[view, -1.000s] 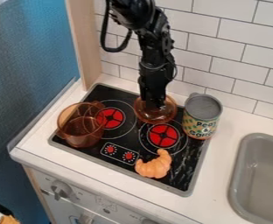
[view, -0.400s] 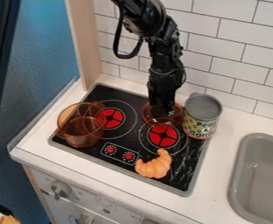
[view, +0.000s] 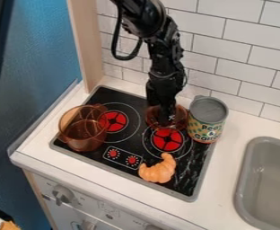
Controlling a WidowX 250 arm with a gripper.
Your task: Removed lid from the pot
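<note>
The black claw [view: 166, 117] points down over the back of the stovetop [view: 123, 165], directly at the amber lid [view: 179, 120]. The lid lies beneath and around the claw's lower end, its round rim showing on both sides of it. I cannot tell whether the claw is wide or narrow, or whether it grips the lid. The lid is at the stovetop's rear, just behind the front-right red burner [view: 168, 140] and just beside the can [view: 204, 122].

The pot [view: 82, 134] stands well apart from the claw, on the left of the stovetop, uncovered. It is see-through amber, smooth and rounded, with a wide circular mouth and a looped handle. The can is an upright cylinder with a dull grey top and a patterned green and yellow label. In front of the burner lies a toy croissant [view: 158, 170], orange, curved and ridged. The stovetop is glossy black with a grey border and pale streaks, set in a smooth white counter [view: 226, 173]. Flat white rectangular tiles [view: 244, 49] with dark joints line the wall.
</note>
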